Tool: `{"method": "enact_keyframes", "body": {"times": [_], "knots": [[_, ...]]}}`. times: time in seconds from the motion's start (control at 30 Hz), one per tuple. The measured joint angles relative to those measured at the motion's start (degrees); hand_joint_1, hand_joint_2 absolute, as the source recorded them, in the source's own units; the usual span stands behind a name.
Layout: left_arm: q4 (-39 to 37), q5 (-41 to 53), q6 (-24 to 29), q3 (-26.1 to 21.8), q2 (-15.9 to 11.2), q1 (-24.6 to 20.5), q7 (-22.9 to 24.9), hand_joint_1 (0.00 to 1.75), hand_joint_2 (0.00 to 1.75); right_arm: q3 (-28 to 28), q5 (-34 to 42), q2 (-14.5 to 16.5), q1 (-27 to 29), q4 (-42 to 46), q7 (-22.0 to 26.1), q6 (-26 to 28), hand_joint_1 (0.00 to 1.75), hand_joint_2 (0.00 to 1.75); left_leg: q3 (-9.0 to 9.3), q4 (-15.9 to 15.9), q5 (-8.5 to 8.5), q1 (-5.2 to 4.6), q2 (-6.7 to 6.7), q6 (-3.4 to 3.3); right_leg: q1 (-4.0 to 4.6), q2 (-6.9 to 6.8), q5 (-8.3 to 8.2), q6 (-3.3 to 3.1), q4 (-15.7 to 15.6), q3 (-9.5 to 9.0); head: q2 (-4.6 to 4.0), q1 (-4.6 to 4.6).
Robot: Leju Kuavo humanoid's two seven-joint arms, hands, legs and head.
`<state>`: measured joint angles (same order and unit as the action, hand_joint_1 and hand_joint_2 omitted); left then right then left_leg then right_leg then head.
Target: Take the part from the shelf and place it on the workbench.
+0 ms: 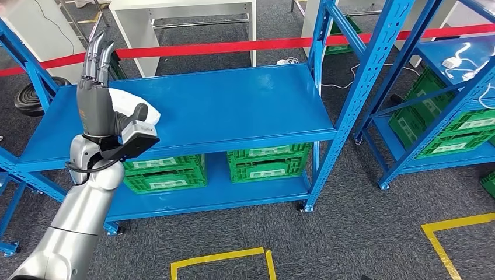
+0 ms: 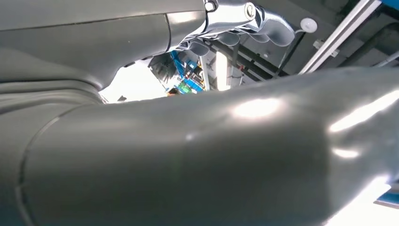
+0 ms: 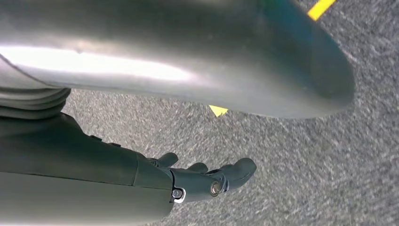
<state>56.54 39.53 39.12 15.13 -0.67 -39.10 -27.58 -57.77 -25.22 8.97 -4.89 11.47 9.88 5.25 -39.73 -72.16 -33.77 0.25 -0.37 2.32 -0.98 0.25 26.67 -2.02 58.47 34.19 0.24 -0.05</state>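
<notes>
The blue shelf [image 1: 222, 111] carries the white part [image 1: 139, 108] at its left end, mostly hidden behind the raised left hand [image 1: 96, 99] (fingers straight, apart, holding nothing). Green crates [image 1: 268, 162] sit below, their labels unreadable. The right hand [image 3: 197, 181] hangs over carpet, fingers loosely curled, empty.

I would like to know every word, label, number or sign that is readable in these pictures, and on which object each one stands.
No text can be read as it stands.
White labels on the green crates under the blue shelf: too small and blurred to read.
White labels on the green crates on the neighbouring rack: also unreadable.
Faint marking on the camera block at the left hand: too small to read.
Yellow floor tape: lines only, no words.
</notes>
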Motion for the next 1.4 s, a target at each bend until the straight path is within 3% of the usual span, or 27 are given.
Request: {"method": "enact_keyframes", "body": {"times": [0.03, 0.07, 0.13, 0.2, 0.23, 0.37, 0.43, 0.5, 0.53, 0.57, 0.6, 0.67, 0.7, 0.73, 0.83, 0.9, 0.93, 1.0, 1.03, 1.07, 1.1, 1.17, 1.2, 1.27, 1.4], "knots": [[0.1, 0.2, 0.0, 0.0, 0.0, 0.2, 0.3, 0.0, 0.0, 0.0, 0.0, 0.0, 0.1, 0.0, 0.0, -0.1, 0.0, 0.0, -1.54, -2.0, 0.12, 0.14, 0.01, 0.13, -0.04, 0.04, 0.3, 0.03, 0.0, -0.32, 0.0, -0.01], [0.2, 0.4, 0.0, 0.0, 0.0, 0.4, 0.6, 0.0, 0.0, 0.0, 0.0, 0.0, 0.1, 0.0, 0.0, -0.1, 0.0, 0.0, -2.01, -1.8, 1.39, 0.27, 0.04, 0.22, -0.1, 0.08, 0.62, 0.13, 0.0, -0.73, 0.0, -0.01], [0.6, 0.8, -0.2, 0.0, 0.0, 0.5, 1.1, 0.0, 0.0, 0.0, 0.0, 0.1, 0.2, 0.0, 0.1, -0.2, 0.0, 0.0, 0.28, 4.9, 6.4, 0.46, 0.12, 0.28, -0.26, 0.17, 1.4, 0.52, 0.1, -1.79, 0.0, -0.02], [1.1, 1.0, -0.6, 0.0, 0.0, 0.5, 1.5, 0.0, 0.0, 0.0, 0.0, 0.1, 0.1, 0.0, 0.0, -0.1, 0.0, 0.0, 3.38, 11.7, 9.19, 0.35, 0.18, 0.09, -0.22, 0.23, 2.12, 1.21, 0.1, -2.43, 0.0, -0.05], [1.4, 1.1, -0.8, 0.1, 0.0, 0.5, 1.7, 0.0, 0.0, 0.0, 0.0, 0.1, 0.1, 0.0, 0.0, -0.1, 0.0, 0.0, 4.13, 13.2, 9.33, 0.22, 0.17, -0.18, -0.17, 0.25, 2.31, 1.58, 0.1, -2.52, 0.0, 0.0], [2.0, 1.2, -1.4, 0.1, 0.0, 0.5, 1.8, 0.0, 0.0, -0.1, 0.1, 0.1, 0.0, 0.0, -0.4, 0.5, 0.0, 0.0, 4.88, 14.0, 8.58, 0.04, 0.01, -1.98, -0.32, 0.1, 3.1, 2.97, 0.6, -2.6, 0.0, 0.21], [2.3, 1.2, -1.6, 0.1, 0.1, 0.4, 1.8, 0.0, 0.0, -0.2, 0.2, 0.1, 0.0, 0.0, -0.4, 0.7, 0.0, 0.0, 5.47, 14.3, 8.32, 0.19, 0.05, -2.74, -0.33, 0.0, 5.4, 3.32, 5.8, 0.06, 0.0, 0.47], [2.1, 1.3, -1.6, 0.1, 0.3, 0.4, 1.8, 0.0, 0.0, -0.3, 0.2, 0.1, 0.0, 0.0, -0.5, 0.8, 0.0, 0.0, 5.76, 14.3, 7.91, 0.04, 0.06, -3.13, -0.23, -0.01, 8.02, 3.4, 13.8, 4.91, 0.0, 0.71], [2.0, 1.3, -1.6, 0.1, 0.4, 0.4, 1.8, 0.0, 0.0, -0.4, 0.3, 0.1, 0.1, 0.0, -0.4, 0.7, 0.0, 0.0, 5.94, 14.2, 7.7, -0.05, 0.04, -3.22, -0.18, -0.01, 8.2, 3.35, 16.2, 6.77, 0.0, 0.72], [2.0, 1.4, -1.6, 0.1, 0.5, 0.4, 1.8, 0.0, 0.0, -0.4, 0.3, 0.1, 0.2, 0.0, -0.4, 0.7, 0.0, 0.0, 6.19, 14.2, 7.44, -0.12, 0.0, -3.23, -0.1, -0.01, 7.23, 3.22, 16.5, 7.63, 0.0, 0.73], [1.9, 1.5, -1.6, 0.1, 0.5, 0.4, 1.8, 0.0, 0.0, -0.4, 0.4, 0.1, 0.2, 0.0, -0.4, 0.6, 0.0, 0.0, 6.55, 14.1, 7.13, -0.17, -0.03, -3.16, -0.02, -0.01, 5.15, 3.01, 14.5, 7.26, 0.0, 0.75], [1.8, 1.7, -1.6, 0.1, 0.6, 0.2, 1.7, 0.0, 0.0, -0.4, 0.3, 0.1, 0.2, 0.0, -0.3, 0.4, 0.0, 0.0, 7.37, 14.0, 6.38, -0.27, -0.05, -2.83, 0.2, -0.05, 0.46, 2.42, 6.5, 4.15, 0.0, 0.8], [1.7, 1.8, -1.6, 0.1, 0.6, 0.1, 1.7, 0.0, 0.0, -0.4, 0.2, 0.1, 0.2, 0.0, -0.3, 0.4, 0.0, 0.0, 7.63, 13.9, 6.02, -0.37, -0.09, -2.56, 0.35, -0.06, -0.79, 2.12, 3.1, 2.66, 0.0, 0.83], [1.7, 1.8, -1.6, 0.1, 0.6, -0.1, 1.7, 0.0, 0.0, -0.4, 0.2, 0.1, 0.1, 0.0, -0.3, 0.3, 0.0, 0.0, 7.79, 13.9, 5.76, -0.47, -0.11, -2.28, 0.47, -0.07, -1.18, 1.84, 1.2, 1.74, 0.0, 0.84], [1.6, 1.9, -1.6, 0.1, 0.6, -0.4, 1.7, 0.0, 0.0, -0.4, 0.1, 0.2, 0.1, 0.0, -0.3, 0.3, 0.0, 0.0, 8.03, 14.2, 5.41, -0.55, -0.11, -1.34, 0.47, -0.01, -0.79, 1.02, 0.2, 1.14, 0.0, 0.85], [1.6, 2.0, -1.6, 0.2, 0.6, -0.8, 1.7, 0.0, 0.0, -0.5, 0.0, 0.2, 0.1, 0.0, -0.3, 0.2, 0.0, 0.0, 7.21, 12.1, 4.19, -0.48, -0.02, -0.68, 0.19, 0.0, -0.71, 0.33, -0.2, 0.58, 0.0, 0.68], [1.6, 2.0, -1.6, 0.2, 0.6, -0.9, 1.7, 0.0, 0.0, -0.5, 0.0, 0.3, 0.0, 0.0, -0.3, 0.2, 0.0, 0.0, 5.83, 9.4, 2.92, -0.37, 0.01, -0.4, 0.09, -0.03, -0.61, 0.04, -0.3, 0.29, 0.0, 0.58], [1.5, 2.1, -1.6, 0.2, 0.6, -1.0, 1.7, 0.0, 0.0, -0.5, 0.0, 0.3, 0.0, 0.0, -0.3, -0.1, 0.0, 0.0, 1.37, 1.4, -0.03, -0.15, 0.05, 0.03, 0.09, -0.03, -0.22, -0.28, -0.3, -0.09, 0.0, 0.44], [1.4, 2.1, -1.6, 0.2, 0.6, -0.9, 1.7, 0.0, 0.0, -0.5, 0.0, 0.4, 0.0, 0.0, -0.3, -0.2, 0.0, 0.0, -0.59, -1.6, -0.56, -0.04, 0.06, 0.17, 0.09, 0.0, -0.01, -0.31, -0.3, -0.31, 0.0, 0.44], [1.4, 2.2, -1.6, 0.2, 0.6, -0.8, 1.7, 0.0, 0.0, -0.5, 0.0, 0.4, 0.0, 0.0, -0.2, -0.3, 0.0, 0.0, -1.69, -2.7, 0.05, 0.07, 0.06, 0.25, 0.06, 0.05, 0.25, -0.27, -0.3, -0.62, 0.0, 0.43], [1.3, 2.2, -1.6, 0.2, 0.6, -0.9, 1.7, 0.0, 0.0, -0.5, 0.0, 0.4, 0.1, 0.0, -0.2, -0.4, 0.0, 0.0, -1.55, -1.4, 1.84, 0.15, 0.08, 0.27, 0.03, 0.1, 0.53, -0.16, -0.3, -1.04, 0.0, 0.43], [1.1, 2.1, -1.7, 0.2, 0.6, -1.2, 1.7, 0.0, 0.0, -0.5, 0.1, 0.4, 0.1, 0.0, -0.1, -0.3, 0.0, 0.0, 1.35, 6.4, 6.89, 0.26, 0.14, 0.11, -0.04, 0.18, 1.2, 0.2, -0.3, -2.01, 0.0, 0.42], [1.0, 2.0, -1.8, 0.2, 0.6, -1.4, 1.6, 0.0, 0.0, -0.5, 0.2, 0.4, 0.1, 0.0, 0.0, -0.2, 0.0, 0.0, 3.04, 10.2, 8.4, 0.18, 0.17, -0.07, 0.02, 0.2, 1.55, 0.51, -0.2, -2.31, 0.0, 0.4], [0.8, 1.9, -1.8, 0.3, 0.8, -1.8, 1.4, 0.0, 0.0, -0.5, 0.4, 0.4, -0.1, 0.0, -0.1, 0.0, 0.0, 0.0, 4.72, 13.9, 9.02, -0.01, 0.16, -0.65, 0.15, 0.19, 2.01, 1.2, -0.3, -2.52, 0.0, 0.51], [0.2, 1.8, -1.9, 0.4, 0.9, -2.1, 1.2, 0.0, 0.0, -0.6, 0.6, 0.4, -0.1, 0.0, -0.2, 0.3, 0.0, 0.0, 5.25, 14.3, 8.58, -0.08, 0.02, -2.04, 0.0, 0.04, 2.68, 2.44, 0.0, -2.57, 0.0, 0.64]]}}
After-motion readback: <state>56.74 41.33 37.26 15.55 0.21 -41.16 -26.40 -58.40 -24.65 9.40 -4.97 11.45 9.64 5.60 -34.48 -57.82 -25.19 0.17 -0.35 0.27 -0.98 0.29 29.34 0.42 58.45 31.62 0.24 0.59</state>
